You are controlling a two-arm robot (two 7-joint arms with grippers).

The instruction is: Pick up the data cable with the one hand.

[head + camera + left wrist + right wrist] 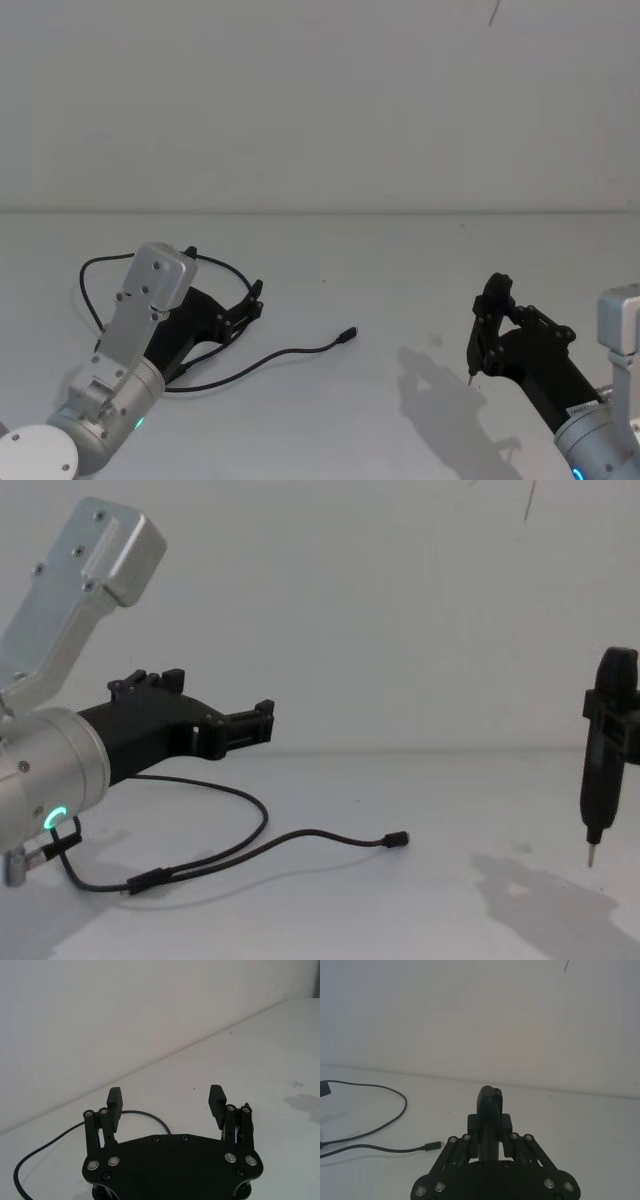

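Gaping wide, the left gripper (250,300) hangs above the data cable (290,353) at left; well right, the right gripper (492,322) clamps a pen tool (600,770).

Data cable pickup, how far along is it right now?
Done: nothing lifted; the data cable lies loose on the table. In hand: the left gripper hovers open above the cable's loop, touching nothing. Left: lower, close on the cable, lift. The right gripper sits off to the right, shut on a pen-like tool.
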